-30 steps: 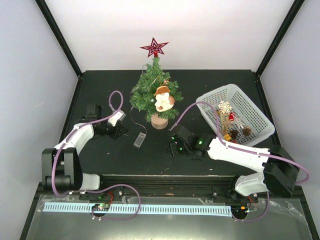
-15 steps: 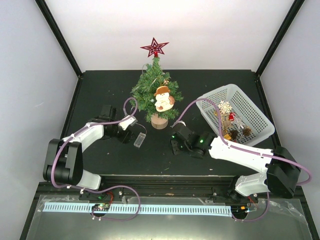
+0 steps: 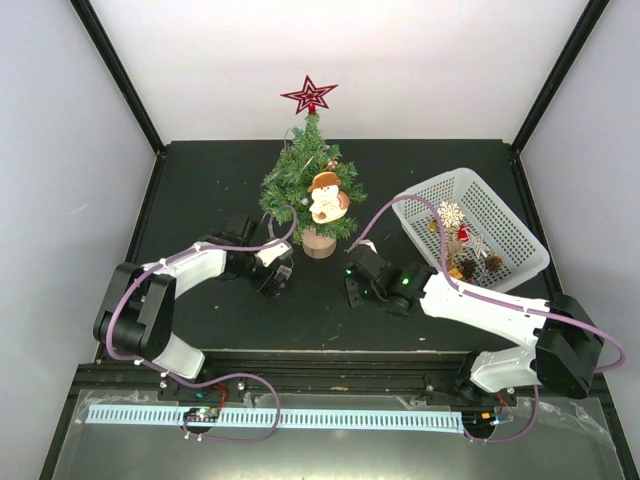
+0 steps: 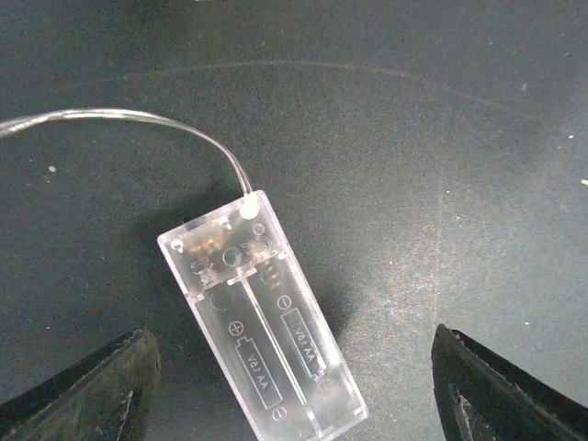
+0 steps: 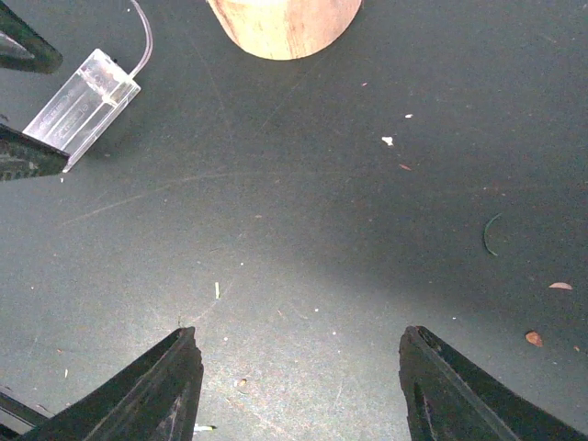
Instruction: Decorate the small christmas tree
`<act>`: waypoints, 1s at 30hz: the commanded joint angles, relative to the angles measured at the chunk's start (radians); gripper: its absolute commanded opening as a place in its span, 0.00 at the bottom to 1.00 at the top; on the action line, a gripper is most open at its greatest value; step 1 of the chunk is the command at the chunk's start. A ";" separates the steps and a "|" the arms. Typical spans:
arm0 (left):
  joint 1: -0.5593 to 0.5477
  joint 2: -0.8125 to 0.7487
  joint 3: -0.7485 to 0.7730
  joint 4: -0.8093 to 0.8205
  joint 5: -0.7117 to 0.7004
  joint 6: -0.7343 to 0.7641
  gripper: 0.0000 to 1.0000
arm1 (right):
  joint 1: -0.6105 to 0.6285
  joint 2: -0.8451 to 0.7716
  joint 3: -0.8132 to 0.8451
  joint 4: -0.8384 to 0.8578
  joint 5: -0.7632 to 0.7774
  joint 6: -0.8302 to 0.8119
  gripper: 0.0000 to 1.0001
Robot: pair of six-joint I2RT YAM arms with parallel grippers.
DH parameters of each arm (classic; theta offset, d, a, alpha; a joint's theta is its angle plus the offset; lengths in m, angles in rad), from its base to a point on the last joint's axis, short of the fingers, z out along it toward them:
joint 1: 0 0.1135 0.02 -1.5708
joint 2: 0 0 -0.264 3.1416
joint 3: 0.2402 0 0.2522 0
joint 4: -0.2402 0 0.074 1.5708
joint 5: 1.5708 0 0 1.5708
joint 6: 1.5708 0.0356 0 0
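The small christmas tree [image 3: 310,185] stands at the back centre on its wooden stump [image 3: 319,243], with a red star [image 3: 309,95] on top and a snowman ornament [image 3: 326,197] on its front. A clear battery box [image 4: 262,317] with a thin wire [image 4: 138,115] lies flat on the black table. My left gripper [image 4: 292,367] is open and straddles the box, with gaps on both sides. My right gripper [image 5: 299,367] hovers open over bare table, empty, right of the box [image 5: 81,108] and in front of the stump [image 5: 285,23].
A white basket [image 3: 430,183] at the right holds several ornaments, among them a snowflake [image 3: 449,213] and pinecones [image 3: 470,268]. Black frame posts and white walls close in the back and sides. The left gripper's fingers [image 5: 28,156] show beside the box in the right wrist view.
The left arm has moved a short way right to the battery box, and its jaws have opened wide. The right arm has barely moved.
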 commanded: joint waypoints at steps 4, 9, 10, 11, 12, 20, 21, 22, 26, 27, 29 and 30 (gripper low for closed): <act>-0.032 0.054 0.045 0.005 -0.103 -0.040 0.83 | -0.020 -0.064 -0.019 -0.015 0.046 0.004 0.60; -0.051 0.053 0.043 0.004 -0.122 -0.039 0.78 | -0.036 -0.080 -0.037 -0.014 0.048 0.009 0.60; -0.055 0.053 0.041 0.007 -0.132 -0.039 0.76 | -0.039 -0.084 -0.040 -0.012 0.043 0.008 0.60; -0.060 0.054 0.039 0.009 -0.148 -0.039 0.73 | -0.043 -0.087 -0.041 -0.011 0.040 0.008 0.60; -0.063 0.059 0.038 0.009 -0.157 -0.039 0.70 | -0.045 -0.091 -0.038 -0.011 0.037 0.008 0.60; -0.073 0.073 0.035 0.015 -0.190 -0.036 0.50 | -0.055 -0.096 -0.030 -0.015 0.034 0.005 0.60; -0.073 0.075 0.035 0.015 -0.192 -0.033 0.48 | -0.057 -0.097 -0.030 -0.014 0.033 0.005 0.60; -0.073 0.076 0.035 0.013 -0.194 -0.030 0.46 | -0.059 -0.098 -0.032 -0.014 0.034 0.005 0.60; -0.075 0.077 0.033 0.012 -0.206 -0.026 0.42 | -0.062 -0.097 -0.034 -0.012 0.032 0.005 0.60; -0.075 0.072 0.032 0.012 -0.208 -0.027 0.40 | -0.063 -0.097 -0.035 -0.011 0.033 0.007 0.60; -0.074 0.060 0.032 0.004 -0.209 -0.026 0.38 | -0.066 -0.098 -0.038 -0.011 0.034 0.007 0.60; -0.074 0.054 0.032 0.000 -0.207 -0.025 0.38 | -0.066 -0.097 -0.039 -0.008 0.033 0.010 0.60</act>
